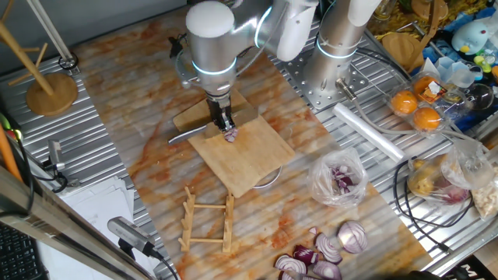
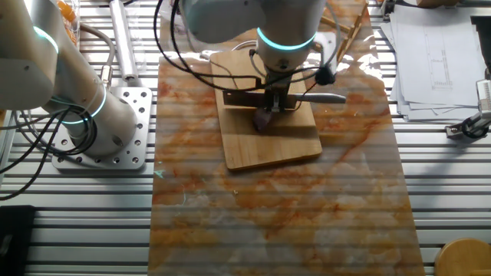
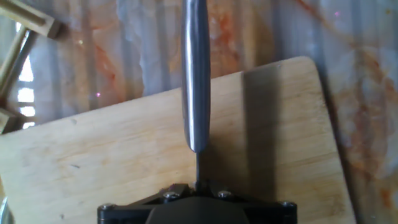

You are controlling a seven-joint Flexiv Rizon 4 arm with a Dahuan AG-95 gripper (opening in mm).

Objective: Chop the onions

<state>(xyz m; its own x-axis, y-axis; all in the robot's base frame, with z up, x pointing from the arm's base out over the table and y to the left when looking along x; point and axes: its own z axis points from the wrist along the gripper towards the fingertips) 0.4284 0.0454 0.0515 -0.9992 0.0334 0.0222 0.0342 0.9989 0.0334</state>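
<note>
Gripper pinching knife over onion wedge; wedge may skid off cutting board under off-centre chop.

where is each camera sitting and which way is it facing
One fixed view: high, beyond the table's far end, facing the arm base; shows the arm, the end effector over the onion wedge on the cutting board.
The other fixed view: high, from the opposite side, base at left; the end effector holds the knife blade.
Hand view: on the hand, looking down the knife handle at the board.
Both fixed views share the board, wedge and arm.
</note>
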